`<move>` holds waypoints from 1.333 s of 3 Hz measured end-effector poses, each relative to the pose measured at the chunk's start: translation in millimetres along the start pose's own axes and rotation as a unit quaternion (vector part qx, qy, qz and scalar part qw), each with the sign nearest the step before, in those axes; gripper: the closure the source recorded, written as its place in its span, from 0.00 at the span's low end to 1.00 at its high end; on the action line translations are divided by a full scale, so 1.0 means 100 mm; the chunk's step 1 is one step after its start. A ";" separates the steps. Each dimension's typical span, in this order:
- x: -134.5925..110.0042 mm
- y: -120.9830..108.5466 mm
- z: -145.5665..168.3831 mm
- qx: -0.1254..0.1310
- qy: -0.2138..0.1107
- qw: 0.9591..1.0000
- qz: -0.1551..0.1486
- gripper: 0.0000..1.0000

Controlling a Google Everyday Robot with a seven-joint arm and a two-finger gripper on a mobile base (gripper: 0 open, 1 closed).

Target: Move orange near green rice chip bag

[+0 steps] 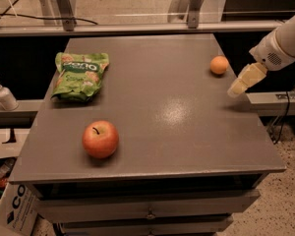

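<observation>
The small plain orange (219,65) sits on the grey table (157,112) near its far right edge. The crinkled green rice chip bag (80,75) lies flat at the far left of the table, far from the orange. My gripper (246,80) hangs from the white arm at the right, just right of and a little nearer than the orange, above the table's right edge. It holds nothing.
A larger red-orange apple (100,139) with a dark stem sits at the front left of the table. A white pump bottle (3,95) stands on a ledge left of the table. Drawers run below the front edge.
</observation>
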State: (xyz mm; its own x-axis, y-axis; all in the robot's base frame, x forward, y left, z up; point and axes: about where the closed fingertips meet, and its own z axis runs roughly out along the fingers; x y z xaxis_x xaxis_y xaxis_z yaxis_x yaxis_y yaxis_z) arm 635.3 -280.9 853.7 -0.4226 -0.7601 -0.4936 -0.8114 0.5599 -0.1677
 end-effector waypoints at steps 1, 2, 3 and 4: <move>-0.02 -0.01 0.08 -0.002 -0.014 1.000 -0.003 0.00; -0.09 -0.09 0.22 -0.007 -0.043 0.999 0.002 0.00; -0.19 -0.19 0.31 -0.018 -0.076 0.997 0.017 0.00; -0.28 -0.27 0.36 -0.028 -0.100 0.994 0.030 0.00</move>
State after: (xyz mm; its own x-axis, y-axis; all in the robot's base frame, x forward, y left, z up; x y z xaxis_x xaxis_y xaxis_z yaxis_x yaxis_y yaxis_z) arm 683.5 -263.2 841.2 -0.3875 -0.6418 -0.6617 -0.8104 0.5793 -0.0873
